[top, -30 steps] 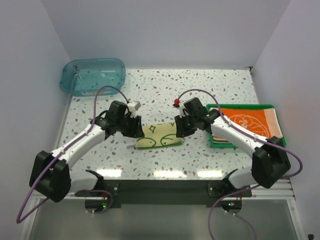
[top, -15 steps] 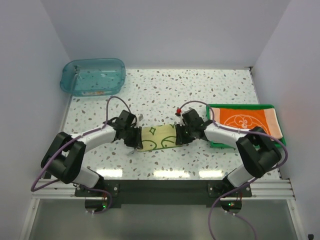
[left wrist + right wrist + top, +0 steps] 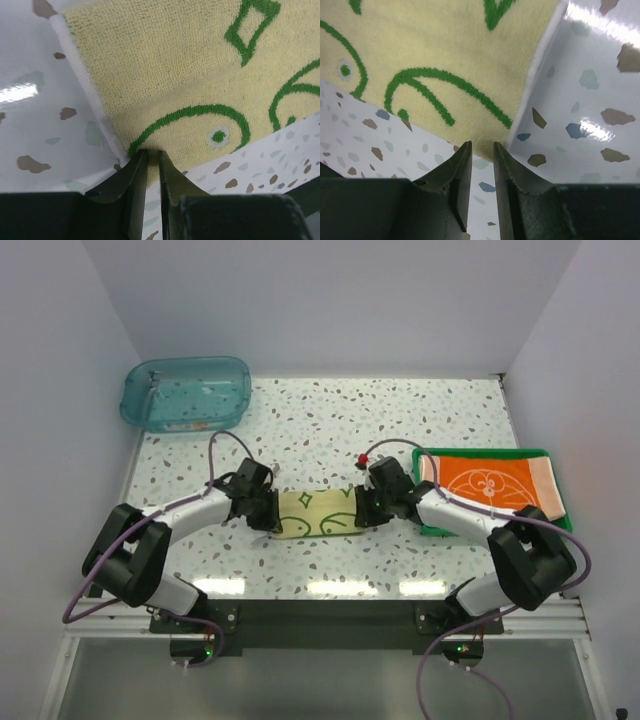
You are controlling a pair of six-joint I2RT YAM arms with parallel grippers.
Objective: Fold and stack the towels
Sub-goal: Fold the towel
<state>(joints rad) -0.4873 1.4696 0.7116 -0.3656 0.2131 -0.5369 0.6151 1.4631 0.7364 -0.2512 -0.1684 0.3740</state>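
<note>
Left wrist: towel corner inside left claw

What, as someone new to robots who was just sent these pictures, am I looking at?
Two robot arms are bolted to the near edge of a speckled table. The wide picture comes from a fixed camera above and behind them. The two close-ups come from cameras on their wrists, looking past the dark fingers. A yellow towel with green lines lies between the arms. The left gripper is nearly shut around one of its near corners, and the right gripper is still a little open over the other. Further right lies an orange towel, and a blue-green tub stands at the far left.
</note>
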